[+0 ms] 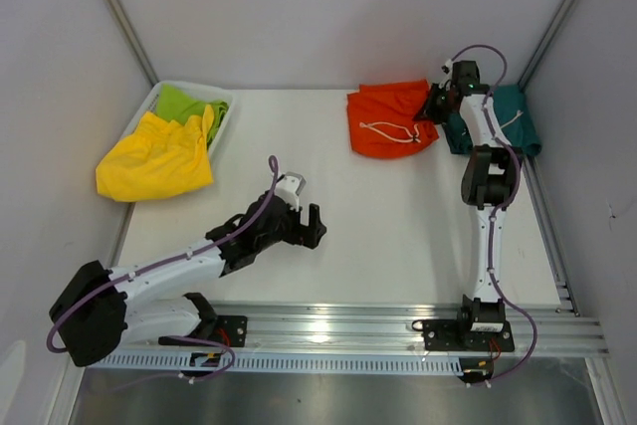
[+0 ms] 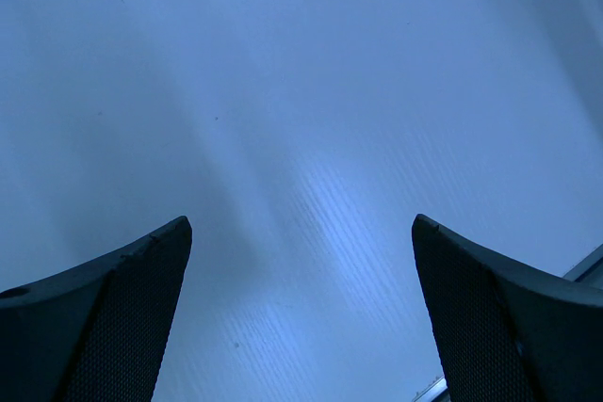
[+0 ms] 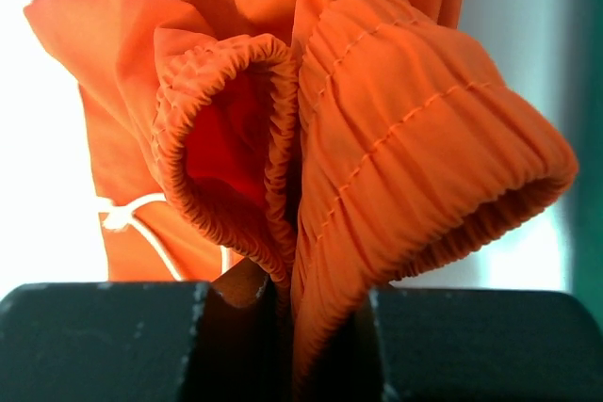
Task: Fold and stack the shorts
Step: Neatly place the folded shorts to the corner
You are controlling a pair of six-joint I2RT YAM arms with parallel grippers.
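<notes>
The orange shorts [image 1: 390, 119] lie folded at the back of the table, white drawstring on top. My right gripper [image 1: 436, 106] is shut on their right edge; in the right wrist view the gathered waistband [image 3: 377, 167] runs down between the fingers [image 3: 240, 327]. A teal pair of shorts [image 1: 510, 118] lies folded just right of the gripper, partly hidden by the arm. My left gripper [image 1: 317, 223] hovers low over bare table near the front middle, open with nothing between its fingertips [image 2: 141, 280].
A white bin [image 1: 221, 118] at the back left holds lime-green shorts [image 1: 189, 105], and yellow shorts [image 1: 156, 158] spill from it onto the table. Grey walls close in on both sides. A metal rail [image 1: 328, 325] runs along the front edge.
</notes>
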